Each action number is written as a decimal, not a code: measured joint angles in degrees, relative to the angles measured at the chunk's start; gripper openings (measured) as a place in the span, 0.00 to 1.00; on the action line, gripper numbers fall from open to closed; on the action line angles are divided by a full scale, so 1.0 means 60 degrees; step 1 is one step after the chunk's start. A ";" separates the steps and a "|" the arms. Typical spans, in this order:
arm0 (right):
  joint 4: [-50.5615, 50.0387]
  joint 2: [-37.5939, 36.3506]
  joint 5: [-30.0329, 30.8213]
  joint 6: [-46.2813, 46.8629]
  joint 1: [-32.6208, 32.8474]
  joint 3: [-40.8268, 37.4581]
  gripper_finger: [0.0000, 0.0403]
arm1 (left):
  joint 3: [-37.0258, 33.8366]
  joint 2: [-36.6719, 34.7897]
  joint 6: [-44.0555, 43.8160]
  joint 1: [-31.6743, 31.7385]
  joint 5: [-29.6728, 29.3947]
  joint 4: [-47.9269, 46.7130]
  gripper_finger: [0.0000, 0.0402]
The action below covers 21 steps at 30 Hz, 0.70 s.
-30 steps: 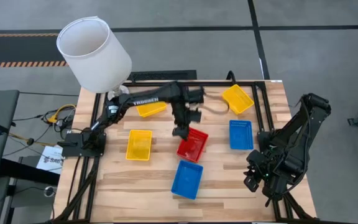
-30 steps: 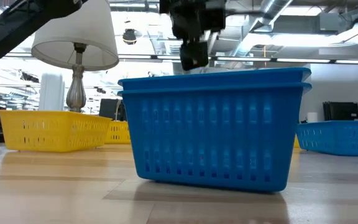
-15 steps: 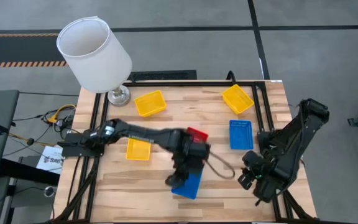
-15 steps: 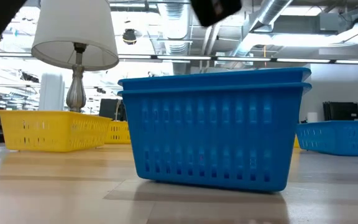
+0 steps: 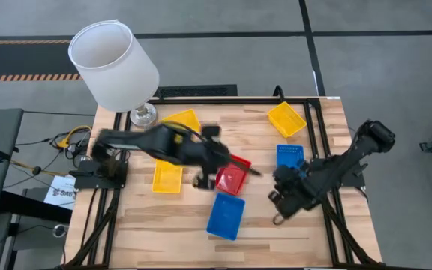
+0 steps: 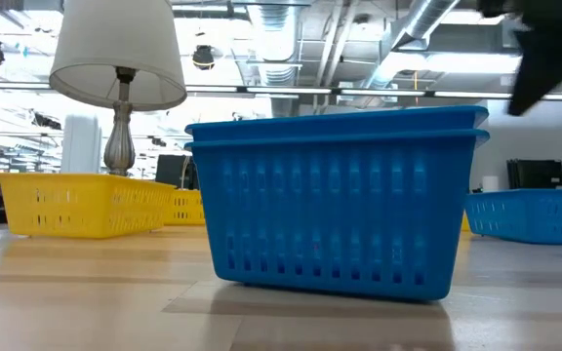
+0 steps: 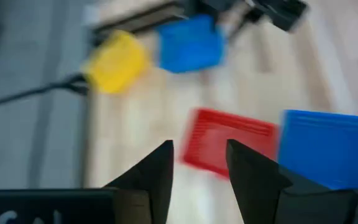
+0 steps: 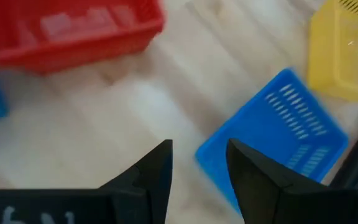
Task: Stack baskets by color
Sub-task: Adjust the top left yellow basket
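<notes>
A red basket rests on the table's middle. Just nearer stand two nested blue baskets. A third blue basket lies to the right, partly under my right arm. Yellow baskets sit at the far right, the far middle and the left. My left gripper hovers partly shut, left of the red basket. My right gripper hangs open over bare wood, between the blue stack and the single blue basket.
A white lamp stands at the table's far left corner. A black frame rail runs along the right side. Bare wood lies along the near edge.
My left arm has swung from above the red basket's far side down toward the near blue stack, then up and back to the left of the red basket, turning as it went. My right gripper has moved from the near right corner toward the table's middle. No basket has moved.
</notes>
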 joint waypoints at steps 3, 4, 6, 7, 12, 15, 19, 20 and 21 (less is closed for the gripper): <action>0.0039 -0.0405 0.0009 -0.0785 -0.1083 0.0004 0.43 | -0.0120 -0.0800 0.0446 0.0483 -0.0400 0.0063 0.34; 0.0038 -0.0529 0.0001 -0.1061 -0.1433 0.0004 0.43 | -0.0143 -0.0993 0.0592 0.0715 -0.0287 0.0074 0.34; 0.0062 -0.0790 -0.0030 -0.1608 -0.2027 0.0004 0.43 | -0.0193 -0.1280 0.0783 0.1303 0.0124 0.0166 0.34; 0.0062 -0.0912 -0.0038 -0.1844 -0.2265 0.0004 0.43 | -0.0261 -0.1369 0.0794 0.1615 0.0396 0.0261 0.34; 0.0079 -0.1387 0.0175 -0.2539 -0.2913 0.0011 0.43 | -0.1131 -0.1671 0.0568 0.3156 0.2293 0.0250 0.34; 0.0047 -0.1525 0.0479 -0.2569 -0.2875 0.0011 0.43 | -0.2234 -0.1996 0.0252 0.3929 0.2921 0.0604 0.34; 0.0079 -0.1546 0.0771 -0.2572 -0.2660 0.0011 0.43 | -0.4144 -0.2779 -0.0083 0.4706 0.2725 0.1337 0.34; 0.0104 -0.1541 0.0856 -0.2572 -0.2610 0.0011 0.43 | -0.4755 -0.3067 -0.0144 0.4881 0.2570 0.1631 0.34; 0.0143 -0.1484 0.0916 -0.2569 -0.2568 0.0011 0.43 | -0.5374 -0.3374 -0.0267 0.5047 0.2442 0.2007 0.34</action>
